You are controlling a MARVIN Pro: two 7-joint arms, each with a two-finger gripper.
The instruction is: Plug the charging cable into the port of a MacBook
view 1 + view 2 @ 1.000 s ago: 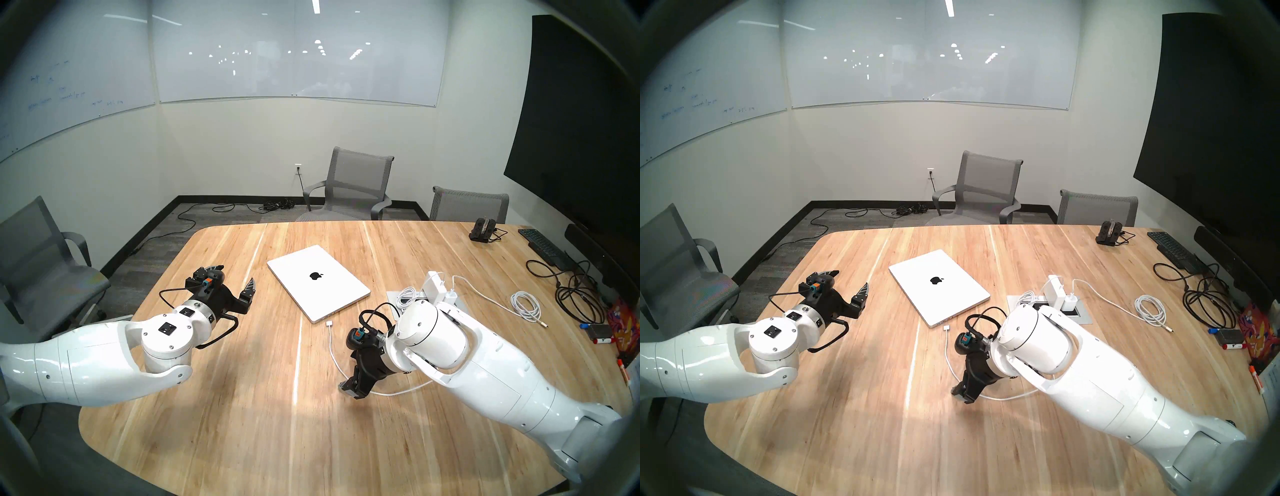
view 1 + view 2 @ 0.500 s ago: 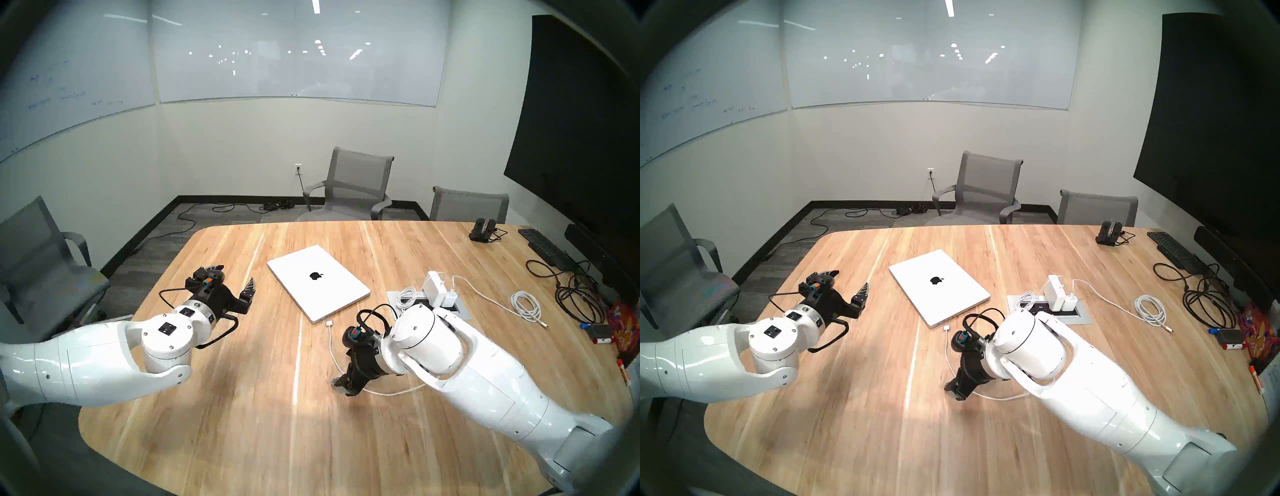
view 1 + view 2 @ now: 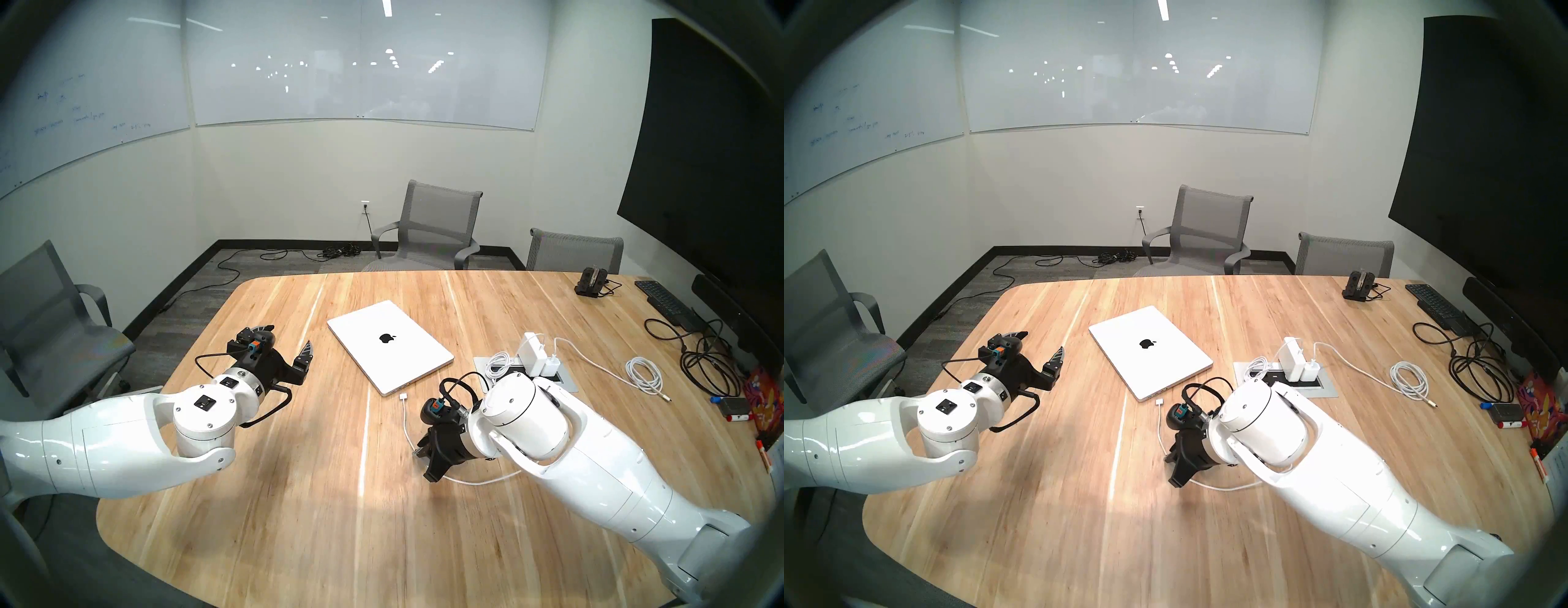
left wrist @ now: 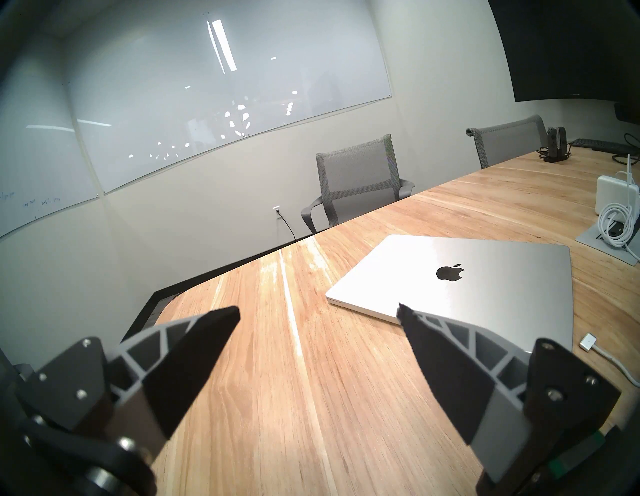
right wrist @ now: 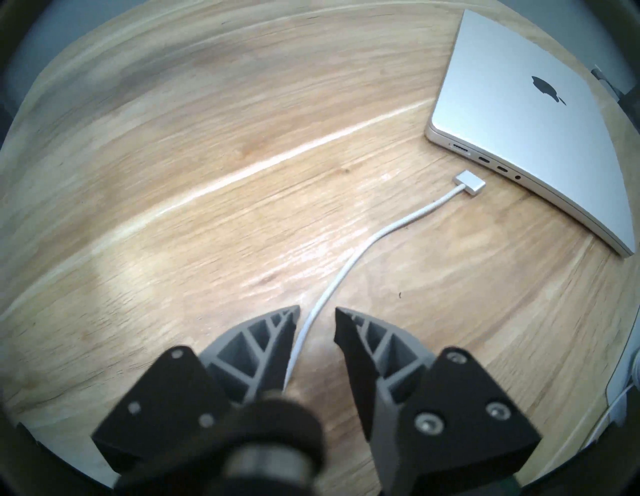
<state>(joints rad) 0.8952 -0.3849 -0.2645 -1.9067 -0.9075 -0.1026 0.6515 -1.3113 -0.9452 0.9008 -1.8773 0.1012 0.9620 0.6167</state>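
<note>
Right wrist view: the right gripper [image 5: 317, 320] straddles the charging cable [image 5: 346, 270], fingers narrowly apart, not yet pinching, likely to steer its connector toward the MacBook [image 5: 526, 138].

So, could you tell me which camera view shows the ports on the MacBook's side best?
The right wrist view: it looks straight at the MacBook's side edge, with each port distinct. Both head views show that edge only as a thin strip, ports barely discernible. The left wrist view shows only the lid and another edge.
</note>
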